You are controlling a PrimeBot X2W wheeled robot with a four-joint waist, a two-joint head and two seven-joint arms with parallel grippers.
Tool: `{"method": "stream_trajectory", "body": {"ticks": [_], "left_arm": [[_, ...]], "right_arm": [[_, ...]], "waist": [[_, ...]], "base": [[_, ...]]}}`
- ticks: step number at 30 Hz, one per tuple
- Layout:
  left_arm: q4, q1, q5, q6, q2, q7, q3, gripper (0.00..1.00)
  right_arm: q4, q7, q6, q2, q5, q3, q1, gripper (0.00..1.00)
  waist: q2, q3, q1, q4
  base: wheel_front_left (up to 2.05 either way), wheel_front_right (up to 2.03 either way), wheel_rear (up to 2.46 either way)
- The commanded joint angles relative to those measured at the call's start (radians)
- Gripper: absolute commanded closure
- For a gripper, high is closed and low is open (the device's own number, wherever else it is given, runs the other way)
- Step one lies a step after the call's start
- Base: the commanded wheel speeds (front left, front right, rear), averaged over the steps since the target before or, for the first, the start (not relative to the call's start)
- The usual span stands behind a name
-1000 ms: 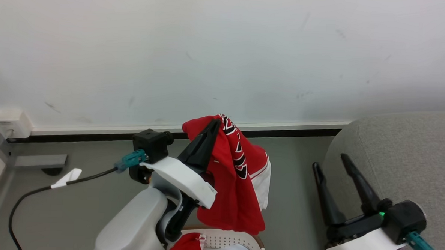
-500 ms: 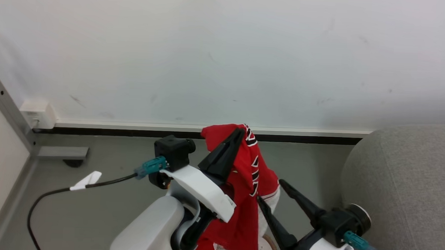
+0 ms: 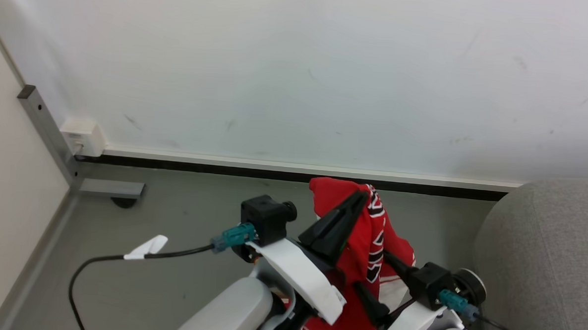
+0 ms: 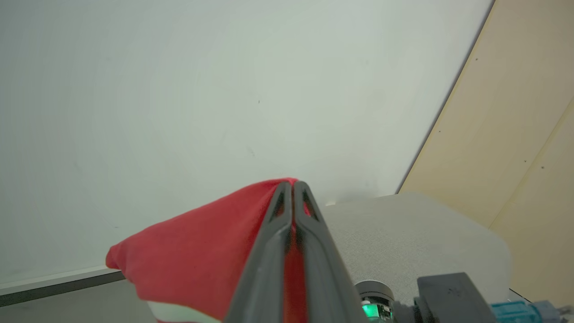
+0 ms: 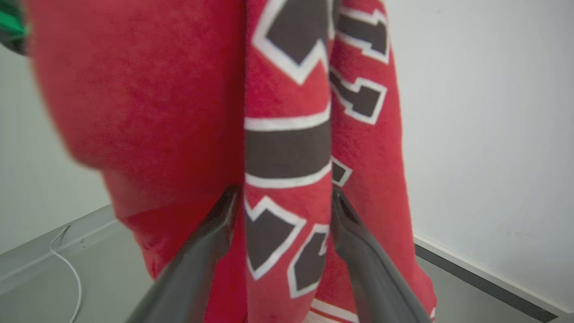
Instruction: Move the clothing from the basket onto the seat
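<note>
My left gripper (image 3: 357, 197) is shut on the top of a red garment (image 3: 365, 242) with black-and-white lettering and holds it up in the air; in the left wrist view the two fingers (image 4: 292, 190) are pressed together on the red cloth (image 4: 202, 255). My right gripper (image 3: 372, 271) is open. In the right wrist view its fingers (image 5: 224, 211) stand on either side of a hanging fold of the lettered cloth (image 5: 287, 148). The light-grey seat (image 3: 548, 260) lies to the right. The basket is mostly hidden behind my arms and the garment.
A white wall with a dark baseboard (image 3: 273, 174) runs behind. A black cable with a white tag (image 3: 146, 248) hangs from my left gripper's camera, and on the grey floor lies a grey bracket (image 3: 110, 188). A wall box (image 3: 83, 137) sits by the beige panel at the left.
The head camera has shifted, and the basket is now mostly hidden behind my arms and the garment. My right gripper has moved left from beside the seat to the hanging garment and now straddles it. The left gripper keeps its hold.
</note>
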Motion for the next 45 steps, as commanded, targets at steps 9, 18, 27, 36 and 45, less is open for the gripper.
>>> {"method": "stream_trajectory", "body": {"ticks": [9, 18, 27, 36, 45], "left_arm": [[-0.059, 0.039, -0.007, 0.015, 0.003, 0.023, -0.031, 1.00], [-0.049, 0.054, -0.018, 0.027, 0.017, 0.016, -0.022, 1.00], [-0.052, 0.070, -0.026, 0.044, 0.025, 0.004, -0.008, 0.00], [-0.059, 0.095, 0.030, 0.063, 0.067, -0.042, 0.000, 0.00], [-0.042, 0.121, 0.085, 0.053, 0.071, -0.066, -0.003, 0.00]], "right_arm": [[0.040, 0.001, -0.002, 0.022, 0.021, -0.070, -0.002, 1.00], [-0.014, 0.001, -0.002, 0.014, 0.004, -0.141, 0.033, 1.00], [-0.074, 0.001, -0.002, -0.008, -0.014, -0.222, 0.060, 1.00], [-0.171, 0.000, -0.002, -0.038, -0.065, -0.368, 0.105, 1.00], [-0.260, 0.000, -0.002, -0.067, -0.106, -0.471, 0.137, 1.00]], "waist": [[-0.0001, 0.003, -0.0001, 0.033], [-0.0001, 0.006, -0.0001, 0.028], [-0.0001, 0.008, -0.0001, 0.013], [-0.0001, 0.017, -0.0001, -0.028], [-0.0001, 0.031, -0.0001, -0.126]], "base": [[0.00, 0.00, 0.00], [0.00, 0.00, 0.00], [0.00, 0.00, 0.00], [0.00, 0.00, 0.00], [0.00, 0.00, 0.00]]}}
